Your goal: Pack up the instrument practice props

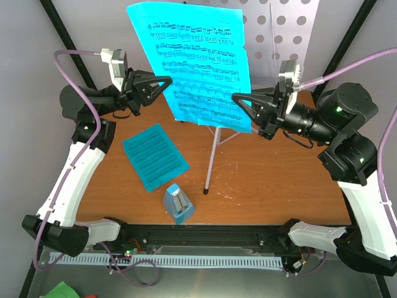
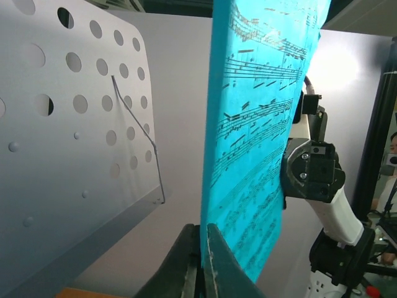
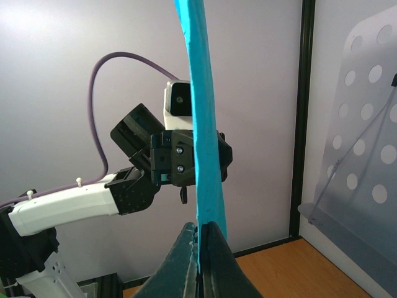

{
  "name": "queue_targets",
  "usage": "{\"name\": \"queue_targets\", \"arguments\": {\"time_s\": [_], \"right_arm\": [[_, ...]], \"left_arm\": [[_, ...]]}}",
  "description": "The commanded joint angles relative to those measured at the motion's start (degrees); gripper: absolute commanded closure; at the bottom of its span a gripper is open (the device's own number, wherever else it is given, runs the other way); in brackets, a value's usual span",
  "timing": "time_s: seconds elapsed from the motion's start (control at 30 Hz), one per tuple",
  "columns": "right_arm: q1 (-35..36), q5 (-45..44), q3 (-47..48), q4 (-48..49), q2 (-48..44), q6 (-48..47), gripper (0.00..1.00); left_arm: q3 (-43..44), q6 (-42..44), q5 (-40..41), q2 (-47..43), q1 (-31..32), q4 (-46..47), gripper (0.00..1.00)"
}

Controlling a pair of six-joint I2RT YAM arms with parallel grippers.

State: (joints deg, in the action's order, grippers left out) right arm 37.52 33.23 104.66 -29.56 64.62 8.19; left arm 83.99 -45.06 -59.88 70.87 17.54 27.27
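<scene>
A bright-blue sheet-music page (image 1: 198, 62) hangs upright in the air in front of the grey music stand (image 1: 279, 37), clear of its perforated desk. My left gripper (image 1: 167, 81) is shut on the page's left edge (image 2: 248, 155). My right gripper (image 1: 236, 97) is shut on its right edge (image 3: 201, 124). A second blue page (image 1: 154, 155) lies flat on the wooden table (image 1: 279, 180). The small light-blue metronome (image 1: 178, 203) stands near the table's front edge. The stand's thin pole and foot (image 1: 211, 161) come down behind the held page.
The stand's perforated desk (image 2: 68, 124) with its wire page holder (image 2: 139, 133) is close to the left of my left gripper (image 2: 201, 261). In the right wrist view my right gripper (image 3: 200, 261) faces the left arm, with the desk (image 3: 366, 155) at right. Black frame posts (image 1: 56, 31) flank the table.
</scene>
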Motion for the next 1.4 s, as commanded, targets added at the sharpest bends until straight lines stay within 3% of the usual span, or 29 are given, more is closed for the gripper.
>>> {"name": "queue_targets", "arguments": {"time_s": [0.0,0.23,0.27,0.33,0.4,0.47,0.57,0.73,0.93,1.37], "right_arm": [[-0.25,-1.48,-0.26,-1.48,0.39,-0.18,0.97],[-0.25,-4.17,-0.72,-2.09,0.61,-0.46,0.96],[-0.25,-4.86,-1.0,-2.1,0.41,-0.57,0.86],[-0.25,-6.62,-2.1,-1.52,-0.39,-0.66,0.55],[-0.25,-8.37,-3.23,-1.32,-1.58,-1.13,0.39],[-0.25,-10.15,-4.58,-1.04,-2.87,-1.53,0.16],[-0.25,-13.17,-7.23,0.05,-5.05,-1.6,0.0],[-0.25,-18.44,-13.19,3.63,-9.48,-1.26,0.0],[-0.25,-23.11,-18.42,7.11,-13.3,-0.66,0.0],[-0.25,-25.25,-19.74,6.01,-14.56,0.37,0.0]], "left_arm": [[-0.53,-0.9,-1.05,-1.41,0.3,2.26,0.99],[-2.38,-1.55,-0.34,-2.28,0.3,1.29,1.0],[-3.25,-1.65,0.05,-2.64,0.3,0.71,1.0],[-6.69,-1.78,1.07,-4.11,0.3,-0.63,1.0],[-12.18,-1.53,2.42,-6.23,0.3,-2.59,1.0],[-19.05,-1.79,3.97,-9.11,0.18,-4.28,1.0],[-29.97,-4.16,7.22,-13.55,-0.47,-5.79,1.0],[-47.11,-10.38,12.29,-21.8,-5.5,-8.91,1.0],[-56.85,-12.41,20.05,-27.4,-11.33,-16.66,1.0],[-62.38,-3.8,22.18,-12.05,-19.31,-16.27,1.0]]}}
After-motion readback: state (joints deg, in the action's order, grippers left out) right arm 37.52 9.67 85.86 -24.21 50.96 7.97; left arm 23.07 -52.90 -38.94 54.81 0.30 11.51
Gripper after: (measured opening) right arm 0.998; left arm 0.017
